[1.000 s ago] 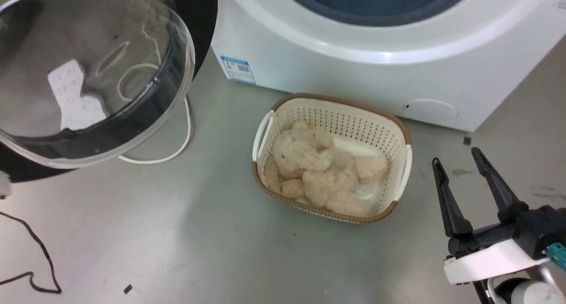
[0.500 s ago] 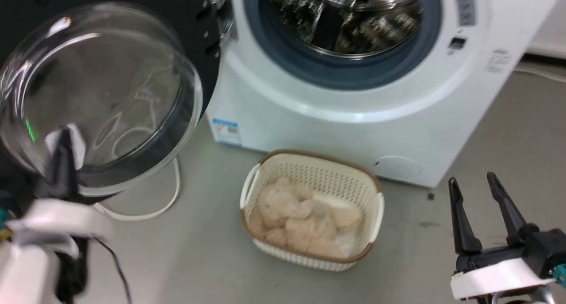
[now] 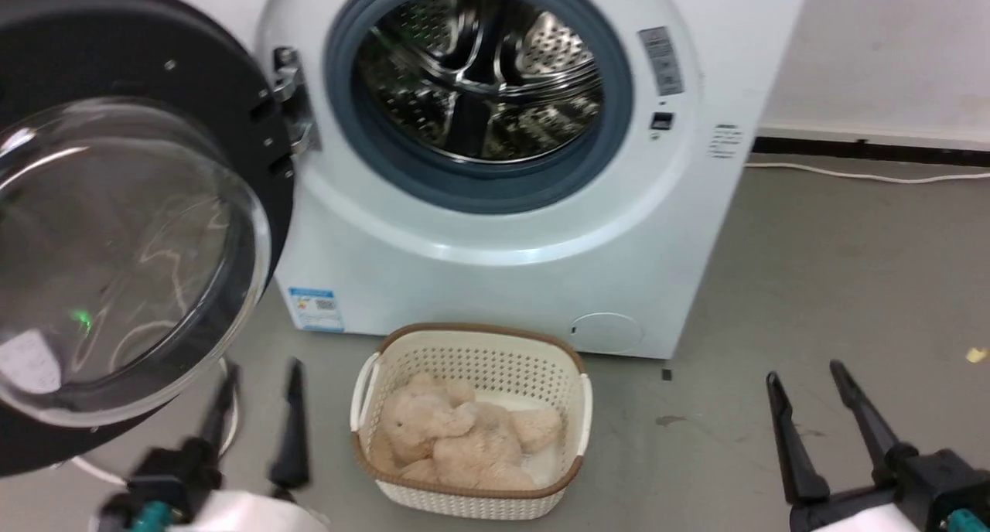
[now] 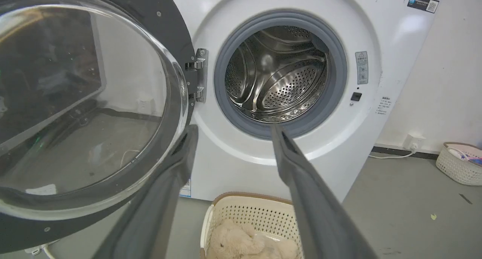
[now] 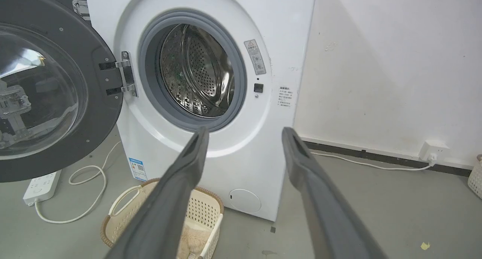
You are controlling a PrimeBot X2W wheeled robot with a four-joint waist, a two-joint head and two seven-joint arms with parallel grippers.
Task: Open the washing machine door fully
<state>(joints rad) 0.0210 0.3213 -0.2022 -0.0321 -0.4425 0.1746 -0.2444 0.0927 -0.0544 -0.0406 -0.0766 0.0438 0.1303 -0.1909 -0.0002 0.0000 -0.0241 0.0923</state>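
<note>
Left pincer (image 3: 263,367) and right pincer (image 3: 804,371) both spread wide.

Grey floor (image 3: 851,284), scuffed white wall (image 5: 376,63), black skirting (image 3: 866,150), socket (image 5: 433,149), white cable (image 3: 851,175)

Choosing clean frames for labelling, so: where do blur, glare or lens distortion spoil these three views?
Head view: the left gripper is blurred, the right gripper crisp; pale reflections streak the washing machine door. Left wrist view: the door glass mirrors the room; the near fingers look soft. Right wrist view: sharp, evenly lit, but the sides of the washing machine lean from the wide lens.
</note>
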